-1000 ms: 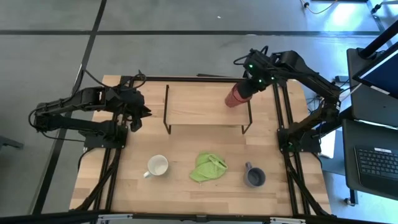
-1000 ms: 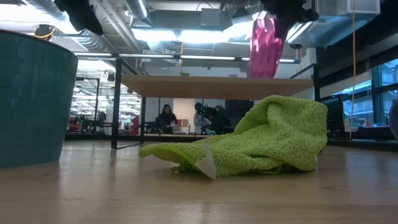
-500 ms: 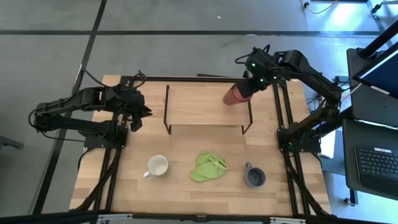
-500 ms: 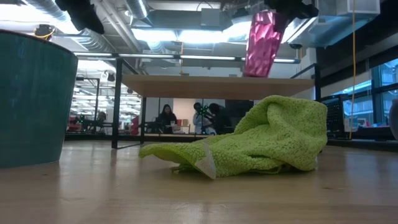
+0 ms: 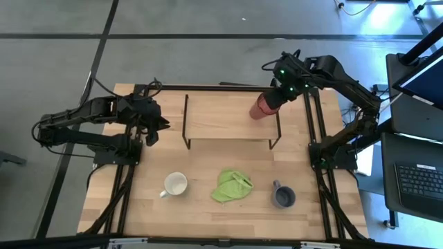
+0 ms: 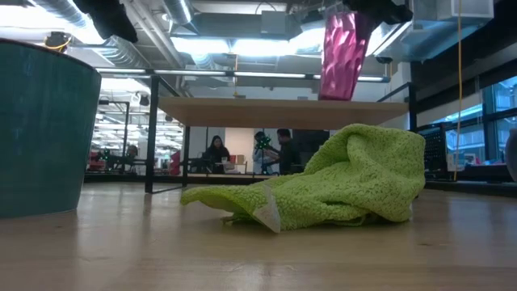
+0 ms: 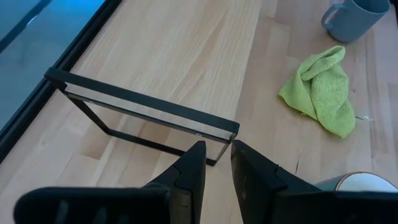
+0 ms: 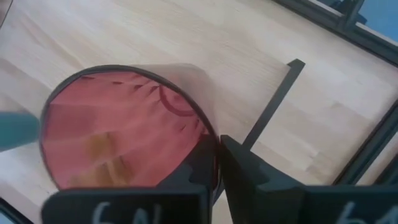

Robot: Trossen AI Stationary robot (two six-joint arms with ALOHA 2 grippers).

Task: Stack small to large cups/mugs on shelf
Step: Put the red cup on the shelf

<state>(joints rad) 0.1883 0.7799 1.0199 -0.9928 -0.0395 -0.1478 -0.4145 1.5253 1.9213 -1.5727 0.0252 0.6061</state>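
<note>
My right gripper [image 5: 275, 93] is shut on the red ribbed tumbler [image 5: 261, 106] over the right end of the light-wood shelf [image 5: 221, 116]. In the low view the tumbler [image 6: 339, 56] stands nearly upright with its base at the shelf top [image 6: 242, 111]; whether it touches, I cannot tell. My left gripper [image 5: 160, 124] is part open and empty beside the shelf's left end. The teal mug [image 5: 175, 185] and the grey-blue mug [image 5: 283, 196] stand on their bases on the table near its front edge. My right gripper holds the tumbler by its rim [image 8: 208, 140], one finger inside the mouth and one outside. The fingers come from above and from the table's right. The tumbler hangs below them, mouth up and nearly upright.
A light green cloth [image 5: 232, 185] lies crumpled between the two mugs. The shelf's black rod legs [image 5: 185, 121] stand at its ends. Bare shelf top lies to the left of the tumbler. People show in the room beyond the table [image 6: 216, 149].
My right gripper has kept its hold over the shelf's right end and has been righting the tumbler. It leaned more half a second ago and now stands nearer upright, with its base down at the shelf top.
</note>
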